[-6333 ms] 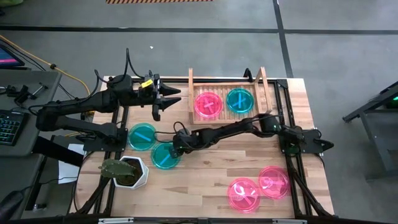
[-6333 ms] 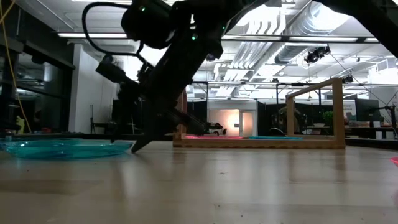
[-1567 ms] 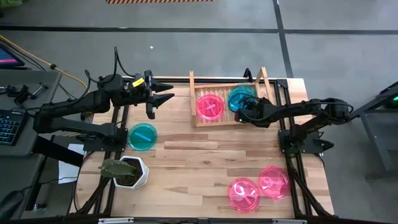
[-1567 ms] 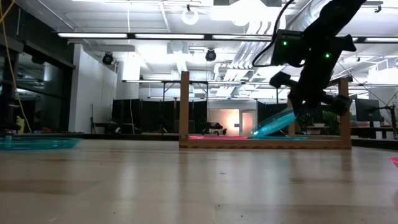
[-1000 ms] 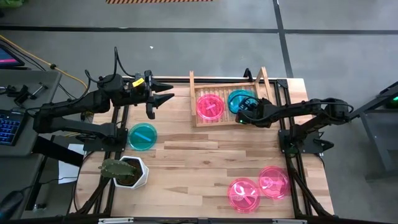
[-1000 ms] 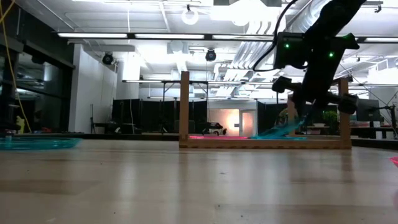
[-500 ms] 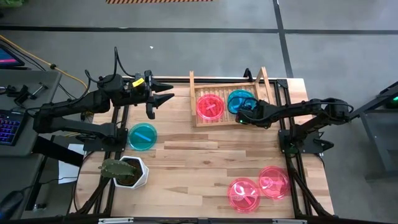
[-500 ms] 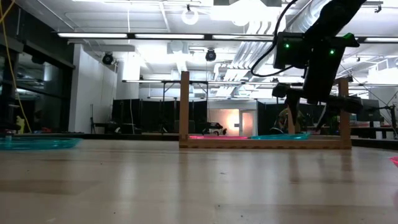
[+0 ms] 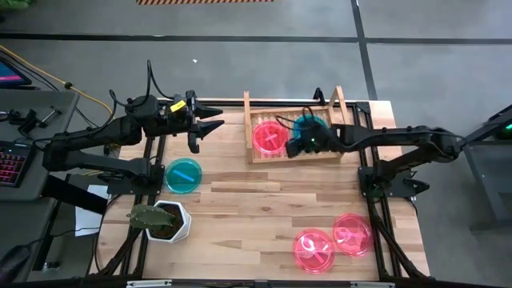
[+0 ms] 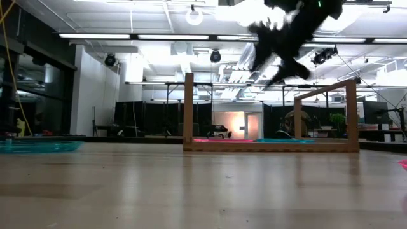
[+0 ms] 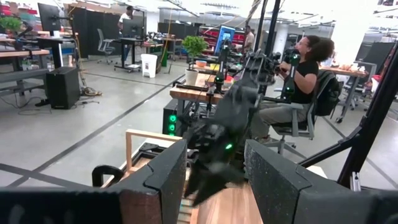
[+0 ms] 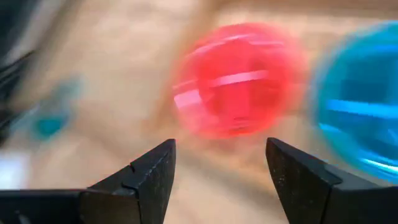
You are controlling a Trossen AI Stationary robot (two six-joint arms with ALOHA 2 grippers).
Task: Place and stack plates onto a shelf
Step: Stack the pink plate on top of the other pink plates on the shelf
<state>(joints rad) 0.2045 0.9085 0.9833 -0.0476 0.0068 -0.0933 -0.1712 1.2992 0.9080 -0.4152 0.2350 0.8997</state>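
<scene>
Right claw [image 9: 294, 147]: you've got it over the shelf [image 9: 250, 128], lifted clear, between the two plates there; jaws spread wide, nothing in them, per right wrist view [image 12: 219, 171].
Teal plate on shelf [image 9: 308, 128]: lies flat on the slats, right half of the rack, partly under your right arm. Looks like more than one stacked, can't tell the count.
Pink plate on shelf [image 9: 270, 137]: flat on the left half, just beside the teal one; colours kept in separate piles so each stack nests.
Left claw [image 9: 210, 128]: parked at the table's back-left edge, well apart from the shelf; jaws apart, empty, aimed toward the rack in left wrist view [image 11: 214, 180]. Prob. waiting so it stays out of the right arm's way.
Loose teal plate [image 9: 184, 174]: on the table [image 9: 256, 208] nr the left side, closest to the left arm.
Loose pink plates [image 9: 332, 242]: two, overlapping, front-right of table, right arm's side.
Plant pot [image 9: 163, 221]: front-left, not part of the job.
Progress: shelf partly filled; three plates at least left to move.
</scene>
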